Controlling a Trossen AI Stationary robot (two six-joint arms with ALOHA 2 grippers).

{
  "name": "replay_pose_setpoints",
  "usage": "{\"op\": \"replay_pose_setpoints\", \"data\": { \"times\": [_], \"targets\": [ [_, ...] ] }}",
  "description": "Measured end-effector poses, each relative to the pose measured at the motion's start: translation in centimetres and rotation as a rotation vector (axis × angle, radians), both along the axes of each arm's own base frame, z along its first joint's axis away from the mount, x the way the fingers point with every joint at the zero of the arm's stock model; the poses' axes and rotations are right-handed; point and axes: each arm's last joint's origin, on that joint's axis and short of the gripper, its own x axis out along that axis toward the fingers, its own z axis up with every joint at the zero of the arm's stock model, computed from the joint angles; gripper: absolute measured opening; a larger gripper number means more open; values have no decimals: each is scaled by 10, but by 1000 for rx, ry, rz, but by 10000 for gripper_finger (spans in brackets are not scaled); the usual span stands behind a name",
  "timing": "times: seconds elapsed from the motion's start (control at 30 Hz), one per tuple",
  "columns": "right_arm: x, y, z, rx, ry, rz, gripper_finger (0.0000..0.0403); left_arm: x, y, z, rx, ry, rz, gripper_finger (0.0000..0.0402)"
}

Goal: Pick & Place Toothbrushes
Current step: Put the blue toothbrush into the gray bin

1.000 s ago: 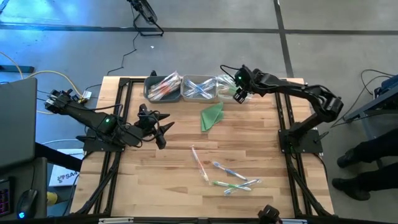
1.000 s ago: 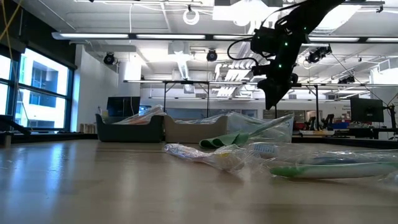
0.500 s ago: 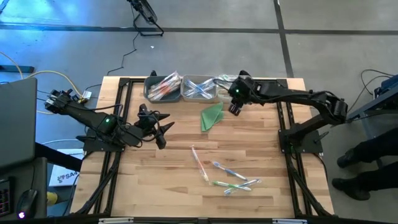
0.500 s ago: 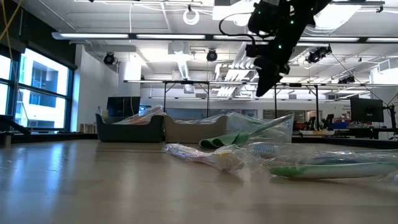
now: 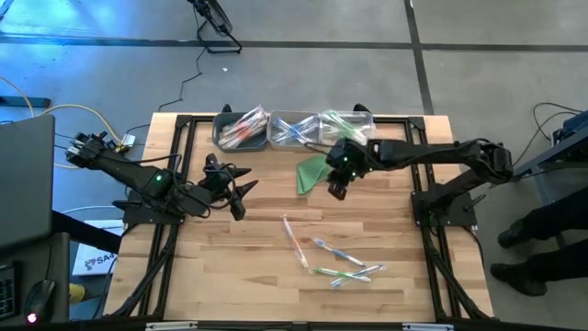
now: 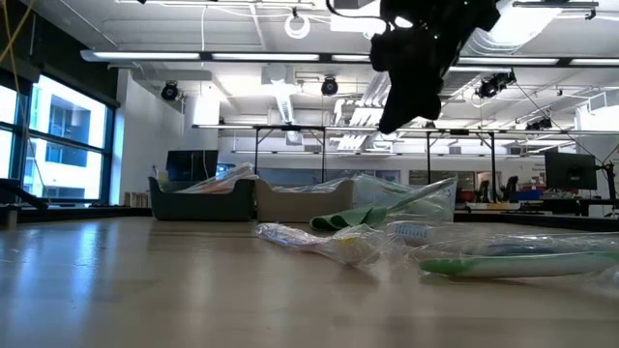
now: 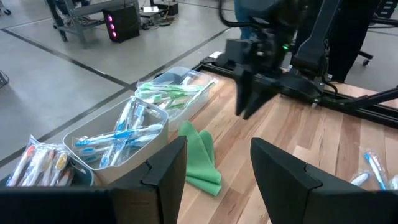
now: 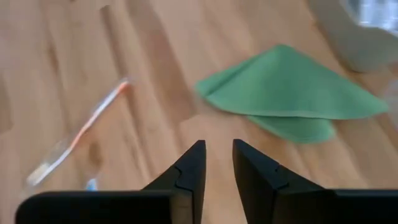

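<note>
The right gripper (image 5: 336,187) hangs above the table (image 5: 367,221) just beside the green cloth (image 5: 313,171), its fingers (image 8: 193,168) narrow and empty. The left gripper (image 5: 241,195) waits partly open near the left edge. Loose toothbrushes (image 5: 335,260) lie on the near half; more fill the bins (image 5: 292,131) at the far edge.

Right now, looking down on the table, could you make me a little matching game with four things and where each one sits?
Things:
1. folded green cloth
2. dark grey bin of pink-orange toothbrushes
3. clear bin of green toothbrushes
4. loose plastic toothbrushes

Places:
A. far edge, rightmost in the row
B. near half of the wooden table
C. far edge, leftmost in the row
D. just in front of the bins

Pairs: 1-D, 2-C, 3-A, 4-B
</note>
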Motion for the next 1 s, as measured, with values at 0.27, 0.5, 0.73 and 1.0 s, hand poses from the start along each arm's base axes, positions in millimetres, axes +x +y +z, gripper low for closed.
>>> {"op": "replay_pose_setpoints", "data": {
  "times": [0.27, 0.5, 0.73, 1.0],
  "targets": [
    [5, 49, 0, -7, -1, 164, 61, 0, -1, 0, -15, 6, -32, 175],
    [4, 85, 0, 38, 1, 228, 55, 1, -2, -1, -33, 15, -72, 175],
    [0, 109, 0, 140, 15, 171, 54, 1, -2, -1, -30, 20, -81, 175],
    [-6, 132, 0, 260, 39, 110, 54, 2, -5, -2, -63, 36, -159, 175]
  ]
}}
